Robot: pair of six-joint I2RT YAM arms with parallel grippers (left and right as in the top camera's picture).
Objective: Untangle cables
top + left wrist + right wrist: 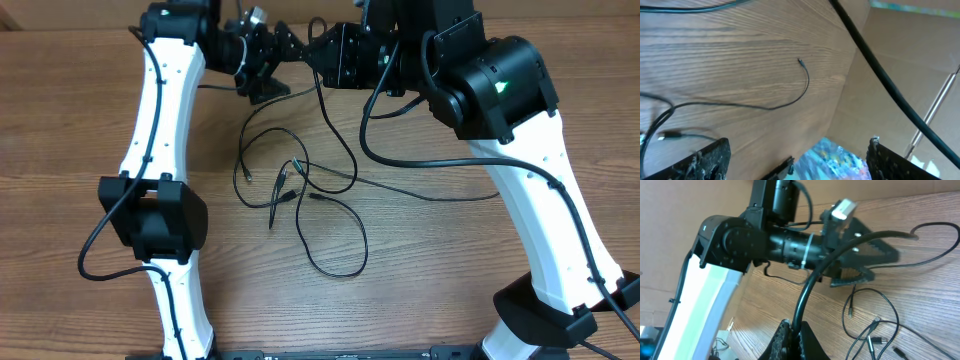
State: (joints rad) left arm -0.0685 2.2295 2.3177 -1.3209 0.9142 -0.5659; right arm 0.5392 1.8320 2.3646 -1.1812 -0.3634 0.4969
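Note:
Several thin black cables (300, 190) lie tangled on the wooden table, with small plug ends close together at mid-table; they also show in the right wrist view (875, 330). One cable (322, 100) rises from the tangle to my right gripper (314, 52) at the table's far edge. In the right wrist view that gripper (799, 332) is shut on this cable (812, 280). My left gripper (283, 65) is open just left of it, and its fingers (867, 265) spread beside the held cable. In the left wrist view its open jaws (800, 162) are empty, and a loose cable end (801, 62) lies on the table.
The table's far edge meets cardboard walls (900, 45). A blue patterned object (832, 155) lies below the left gripper past the table edge. The right arm's thicker black wire (400, 165) drapes over the table at right. Both white arms (160, 120) flank the tangle.

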